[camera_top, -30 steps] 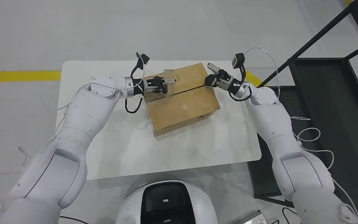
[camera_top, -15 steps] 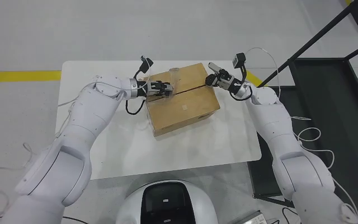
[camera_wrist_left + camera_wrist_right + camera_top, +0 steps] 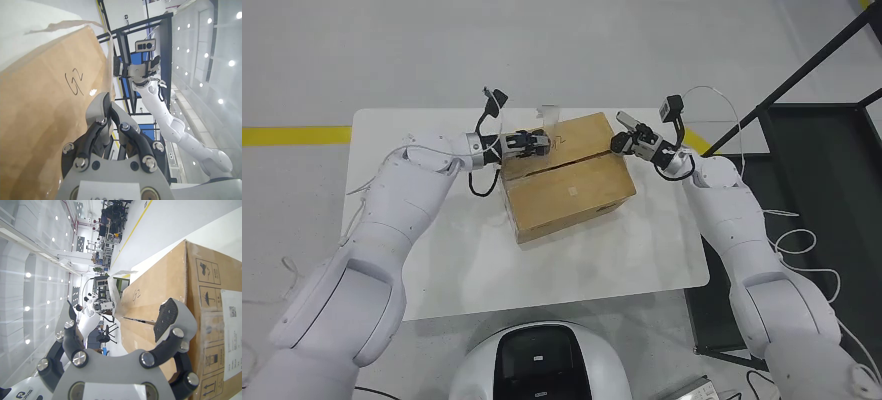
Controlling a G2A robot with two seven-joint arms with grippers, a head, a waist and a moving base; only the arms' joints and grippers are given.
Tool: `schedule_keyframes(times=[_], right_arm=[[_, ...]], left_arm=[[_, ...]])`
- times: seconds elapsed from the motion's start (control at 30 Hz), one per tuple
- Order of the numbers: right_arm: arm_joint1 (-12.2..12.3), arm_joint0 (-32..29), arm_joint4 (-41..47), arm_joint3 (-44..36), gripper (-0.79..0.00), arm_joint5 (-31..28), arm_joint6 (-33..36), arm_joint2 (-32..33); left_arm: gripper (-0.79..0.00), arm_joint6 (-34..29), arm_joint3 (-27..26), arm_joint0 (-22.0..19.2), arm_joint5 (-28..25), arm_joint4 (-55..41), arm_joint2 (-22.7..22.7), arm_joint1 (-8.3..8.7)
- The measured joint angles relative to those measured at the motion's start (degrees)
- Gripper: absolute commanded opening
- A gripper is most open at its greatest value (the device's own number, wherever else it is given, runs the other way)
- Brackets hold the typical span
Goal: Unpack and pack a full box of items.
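A closed cardboard box (image 3: 572, 185) lies slantwise in the middle of the white table (image 3: 442, 260). My left gripper (image 3: 540, 142) is over the box's far left part, shut on a strip of clear tape (image 3: 547, 117) that stands up from the lid. In the left wrist view the fingers (image 3: 102, 106) pinch the tape (image 3: 110, 53), which curls over the box (image 3: 47, 91). My right gripper (image 3: 624, 138) is open at the box's far right corner. Its pad (image 3: 166, 317) rests against the box (image 3: 166, 272) by the lid seam (image 3: 132, 319). The tape (image 3: 113, 289) rises at the seam's other end.
A black metal rack (image 3: 802, 150) stands close to the table's right side, with white cables hanging near the right arm. A yellow line (image 3: 292, 135) runs along the floor on the left. The table's near half is bare.
My left gripper has lifted toward the box's far edge, pulling the tape strip higher off the lid. The right gripper has stayed at its corner.
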Motion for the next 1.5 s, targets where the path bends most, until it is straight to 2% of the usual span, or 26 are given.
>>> schedule_keyframes(times=[0.2, 0.5, 0.87, 1.23, 1.4, 1.5], right_arm=[[-0.09, -0.08, -0.10, -0.21, 0.000, 0.24, 0.16, -0.30], [-0.36, 0.43, -0.47, 0.61, 0.000, 0.58, -0.19, -0.94], [-0.39, 1.02, -0.94, 1.60, 0.000, 0.65, -0.36, -1.07], [-0.56, 1.35, -1.38, 1.74, 0.000, 1.05, -0.54, -1.52], [-0.68, 1.52, -1.55, 1.66, 0.000, 1.17, -0.70, -1.75], [-0.70, 1.60, -1.67, 1.64, 0.000, 1.19, -0.79, -1.79]], left_arm=[[-0.785, 5.20, -1.44, 0.87, -4.67, 2.27, -1.23, 0.73], [-0.785, 13.84, -5.18, 3.52, -8.15, 6.81, -3.01, 1.95], [-0.785, 24.13, -12.06, 9.17, -11.78, 10.88, -8.36, 4.99], [-0.785, 29.19, -24.21, 17.71, -13.68, 14.12, -16.24, 8.80], [-0.785, 30.92, -28.07, 19.92, -13.02, 15.54, -18.44, 9.57], [-0.785, 29.88, -29.08, 20.24, -11.21, 16.51, -18.40, 9.68]])
